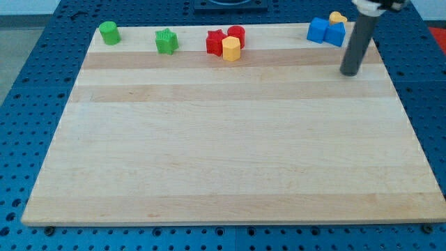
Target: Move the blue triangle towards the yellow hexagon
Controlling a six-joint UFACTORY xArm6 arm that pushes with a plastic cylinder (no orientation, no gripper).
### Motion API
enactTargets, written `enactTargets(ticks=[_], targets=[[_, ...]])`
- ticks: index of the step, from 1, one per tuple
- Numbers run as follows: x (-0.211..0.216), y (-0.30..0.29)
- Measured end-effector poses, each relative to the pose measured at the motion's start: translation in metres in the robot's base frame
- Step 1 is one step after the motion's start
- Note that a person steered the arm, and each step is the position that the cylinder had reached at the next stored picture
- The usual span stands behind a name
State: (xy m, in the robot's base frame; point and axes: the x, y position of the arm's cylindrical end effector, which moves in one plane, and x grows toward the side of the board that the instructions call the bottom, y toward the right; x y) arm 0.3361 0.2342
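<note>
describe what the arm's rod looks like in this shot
A straight, smooth, dark grey rod, round in section and plain, with no markings or cables showing. At the view's top it meets a wider fitting, cut off by the frame. My tip is a blunt, flat end.

At the upper right, we see our rod cut off by the top edge, and the yellow block half hidden behind the blue blocks.

Green, red, yellow and blue blocks line a pale striped wooden surface; the rod is dark grey.
</note>
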Motion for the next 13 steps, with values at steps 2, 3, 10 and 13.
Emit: enactTargets(ticks=[2,3,10,13], targets=[[-0.066,0.035],[-0.103,0.040],[-0.053,-0.045],[-0.035,-0.085]])
